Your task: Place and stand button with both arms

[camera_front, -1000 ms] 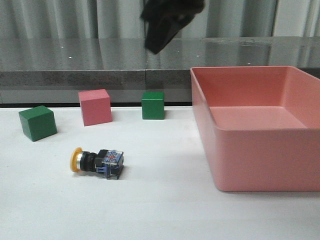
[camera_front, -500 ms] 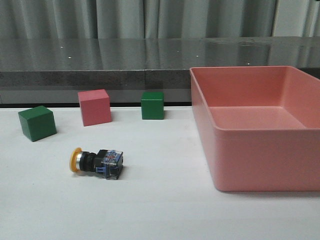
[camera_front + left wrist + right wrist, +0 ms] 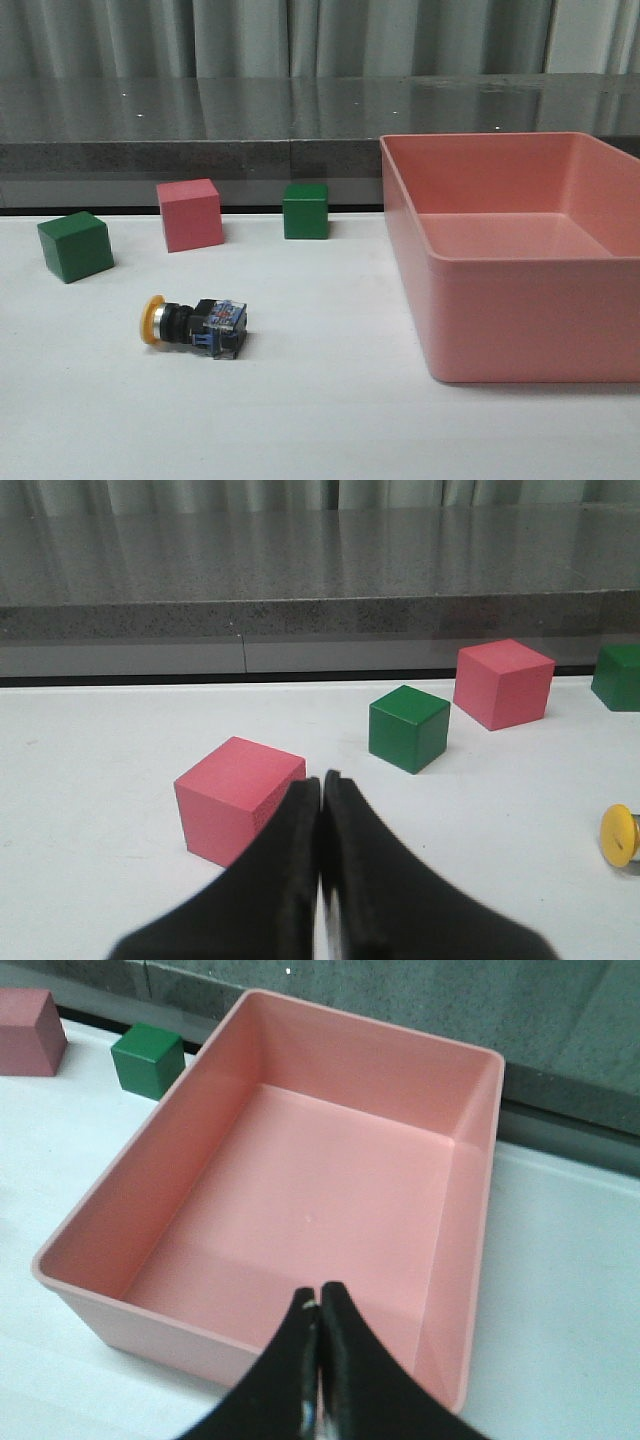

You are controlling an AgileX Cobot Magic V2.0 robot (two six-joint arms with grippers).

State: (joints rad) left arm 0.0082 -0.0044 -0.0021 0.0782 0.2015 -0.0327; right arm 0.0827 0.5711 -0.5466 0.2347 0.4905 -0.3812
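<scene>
Worktop [image 3: 330, 420]: white, everything is carried on it.
Bin [image 3: 520, 310]: pink, set right of the button.
Button [image 3: 193, 325]: laid on its side, cap leftward.
Left claw [image 3: 321, 790]: pressed together, nothing held.
Right claw [image 3: 319, 1300]: pressed together over the bin.

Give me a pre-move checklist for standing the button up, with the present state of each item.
1. Button in view on the table: ok.
2. Button upright: not ok; it lies on its side, yellow cap toward the left.
3. Space around the button: ok; the green cube, pink cube and pink bin all stand apart from it.
4. Left gripper open for a grasp: not ok; jaws shut, empty.
5. Right gripper open: not ok; shut, empty, over the bin.
6. Bin empty: ok.
</scene>
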